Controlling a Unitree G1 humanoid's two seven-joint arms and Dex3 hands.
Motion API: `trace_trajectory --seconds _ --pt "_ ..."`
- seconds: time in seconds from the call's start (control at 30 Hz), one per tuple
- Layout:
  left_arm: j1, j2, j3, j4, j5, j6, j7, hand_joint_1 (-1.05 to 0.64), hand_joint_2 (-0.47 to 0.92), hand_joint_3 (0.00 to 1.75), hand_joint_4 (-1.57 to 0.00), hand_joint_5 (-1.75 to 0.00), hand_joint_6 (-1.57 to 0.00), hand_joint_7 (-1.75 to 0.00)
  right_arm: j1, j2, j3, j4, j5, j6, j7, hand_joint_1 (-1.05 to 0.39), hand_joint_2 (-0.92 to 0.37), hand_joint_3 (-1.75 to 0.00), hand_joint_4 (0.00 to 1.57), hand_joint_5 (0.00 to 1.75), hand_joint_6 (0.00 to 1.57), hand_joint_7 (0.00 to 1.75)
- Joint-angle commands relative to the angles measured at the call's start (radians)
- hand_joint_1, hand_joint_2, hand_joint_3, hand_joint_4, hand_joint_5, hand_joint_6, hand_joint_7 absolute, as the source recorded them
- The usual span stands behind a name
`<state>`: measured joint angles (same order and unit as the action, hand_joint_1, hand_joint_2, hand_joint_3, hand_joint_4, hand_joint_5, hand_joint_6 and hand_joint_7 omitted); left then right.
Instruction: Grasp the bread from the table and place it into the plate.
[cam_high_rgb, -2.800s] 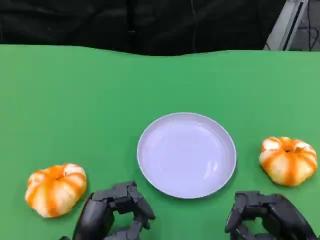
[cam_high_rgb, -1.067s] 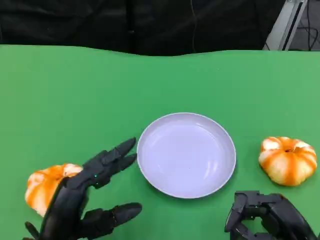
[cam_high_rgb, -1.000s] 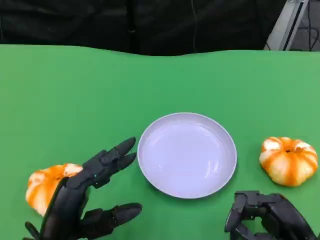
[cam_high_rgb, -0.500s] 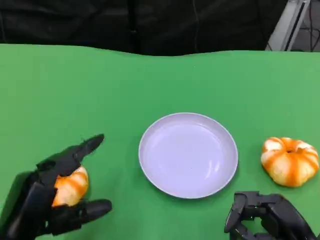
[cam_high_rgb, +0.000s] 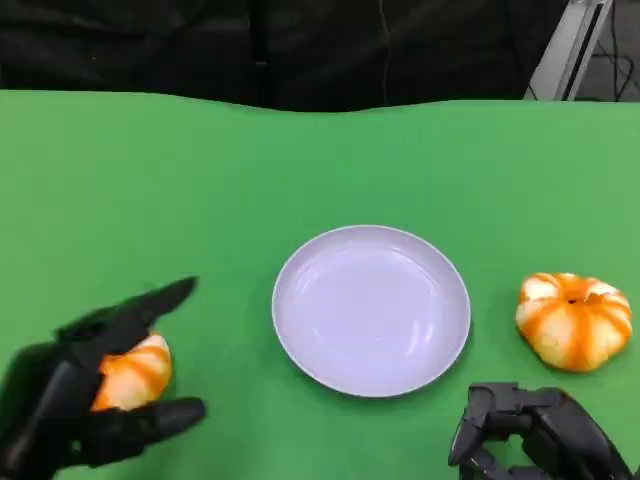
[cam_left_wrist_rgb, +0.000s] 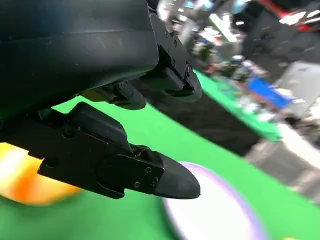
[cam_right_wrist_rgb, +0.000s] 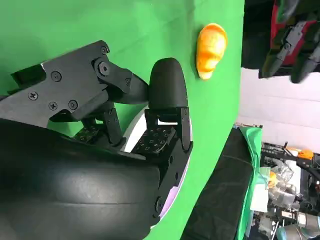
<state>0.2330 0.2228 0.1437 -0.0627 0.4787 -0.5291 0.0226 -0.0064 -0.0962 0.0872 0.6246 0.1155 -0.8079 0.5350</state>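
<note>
Head view: the left hand (cam_high_rgb: 75, 400) is spread around the near-left bread (cam_high_rgb: 133, 371) on the green table (cam_high_rgb: 200, 180) — fingers apart above and below it, not visibly gripping. The plate (cam_high_rgb: 371, 309) sits empty mid-table, another bread (cam_high_rgb: 575, 320) to its right — the right hand (cam_high_rgb: 535, 435) is curled, holding nothing.

A: The round pale lilac plate (cam_high_rgb: 371, 309) looks like smooth plastic with a soft sheen. The green table cover (cam_high_rgb: 300, 170) is matt, like cloth.

B: And the orange-and-white pumpkin-shaped bread on the left (cam_high_rgb: 133, 372)?

A: Glazed and slightly glossy, the same as the orange-and-white pumpkin-shaped bread on the right (cam_high_rgb: 575, 320). The black left hand (cam_high_rgb: 80, 405) and black right hand (cam_high_rgb: 535, 435) look like hard plastic, satin on the shells, with small metal screws
</note>
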Motion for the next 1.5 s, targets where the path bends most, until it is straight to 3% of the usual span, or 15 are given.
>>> trace_trajectory --seconds 0.03,0.53,0.73,1.13,1.5 --pt "0.017 0.029 0.004 -0.039 0.018 0.053 0.018 -0.90 0.92 0.23 -0.55 -0.01 -0.58 -0.02 0.004 -0.010 -0.010 -0.008 0.005 0.003 -0.006 -0.10 -0.67 -0.88 0.84 1.45 0.85 1.19" --pt "0.035 0.079 -0.002 -0.075 0.013 0.148 0.011 -0.90 0.92 0.30 -0.61 -0.02 -0.64 -0.03 0.005 -0.012 -0.010 -0.006 0.006 0.002 -0.003 -0.10 -0.68 -0.87 0.83 1.44 0.85 1.18" --pt "0.032 0.116 -0.021 -0.065 0.060 0.256 -0.015 -0.92 0.92 0.30 -0.60 -0.01 -0.68 -0.03 0.003 -0.013 -0.010 -0.006 0.005 0.005 -0.001 -0.10 -0.67 -0.88 0.84 1.44 0.86 1.17" --pt "0.033 0.128 -0.034 -0.065 0.067 0.273 0.002 -0.92 0.92 0.31 -0.61 -0.01 -0.69 -0.02 0.004 -0.014 -0.009 -0.010 0.002 0.008 -0.005 -0.10 -0.67 -0.88 0.84 1.44 0.86 1.17" --pt "-0.020 0.178 -0.100 0.056 0.177 0.351 0.036 -0.91 0.92 0.32 -0.57 0.00 -0.70 -0.01 0.011 -0.013 -0.009 -0.022 0.004 0.004 -0.007 -0.10 -0.66 -0.89 0.84 1.44 0.86 1.17"
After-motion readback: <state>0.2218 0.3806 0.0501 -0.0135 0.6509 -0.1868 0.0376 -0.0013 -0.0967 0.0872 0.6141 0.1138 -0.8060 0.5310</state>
